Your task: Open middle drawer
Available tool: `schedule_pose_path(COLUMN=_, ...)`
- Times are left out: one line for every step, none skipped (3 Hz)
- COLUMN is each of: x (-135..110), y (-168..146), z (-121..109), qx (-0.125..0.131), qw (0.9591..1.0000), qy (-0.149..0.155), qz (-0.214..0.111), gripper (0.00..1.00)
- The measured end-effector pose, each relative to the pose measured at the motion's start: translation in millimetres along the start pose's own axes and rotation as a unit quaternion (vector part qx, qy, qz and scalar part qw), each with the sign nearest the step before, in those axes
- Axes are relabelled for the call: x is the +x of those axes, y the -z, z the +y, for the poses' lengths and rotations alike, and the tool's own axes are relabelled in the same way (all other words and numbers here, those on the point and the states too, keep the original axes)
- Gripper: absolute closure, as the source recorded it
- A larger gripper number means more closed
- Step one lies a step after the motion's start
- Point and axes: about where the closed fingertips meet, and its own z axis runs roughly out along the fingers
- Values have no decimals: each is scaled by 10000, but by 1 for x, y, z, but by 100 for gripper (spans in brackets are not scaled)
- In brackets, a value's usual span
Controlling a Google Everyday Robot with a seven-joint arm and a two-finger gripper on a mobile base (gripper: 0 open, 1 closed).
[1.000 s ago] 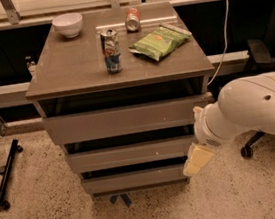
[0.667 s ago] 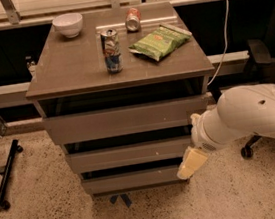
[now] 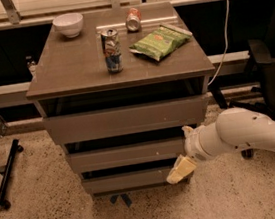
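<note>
Starting at the far left, Dan: a black stand (image 3: pixel 8 171) lies on the speckled floor (image 3: pixel 40 215), and a small bottle (image 3: pixel 31 65) sits just beside the tabletop's (image 3: pixel 72 72) left edge.

Got it, Kim. Up on that tabletop, a white bowl (image 3: pixel 68 25) is at the back left corner.

Moving right, an upright can (image 3: pixel 112 50) stands near the middle, a second can (image 3: pixel 133 19) lies on its side at the back, and a green bag (image 3: pixel 160 41) lies flat towards the right.

And below, three fronts stacked up. Where's our target?

The middle drawer (image 3: pixel 126 155) is between the tall top drawer (image 3: pixel 126 120) and the shallow bottom drawer (image 3: pixel 129 179). A dark gap shows above its front.

Now the hand (image 3: pixel 181 168)?

Low, Dan. It hangs in front of the bottom drawer's right end, just under the middle drawer's right corner, pointing down and to the left. Wide or narrow, I cannot tell from this angle.

The white arm (image 3: pixel 251 134) comes in from the right edge, its wrist level with the middle drawer's right end.

Further right, a white cable (image 3: pixel 226 34) drops down behind the tabletop, and a dark chair (image 3: pixel 274 78) stands at the far right.
</note>
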Motion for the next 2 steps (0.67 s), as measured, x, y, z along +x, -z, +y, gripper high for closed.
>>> schedule_pose_path(x=6, y=-32, z=-7, qx=-87, qw=9994, qy=25, qz=-328, gripper=0)
schedule_pose_path(x=15, y=-58, z=-19, qx=-139, qw=9987, qy=7, qz=-484, gripper=0)
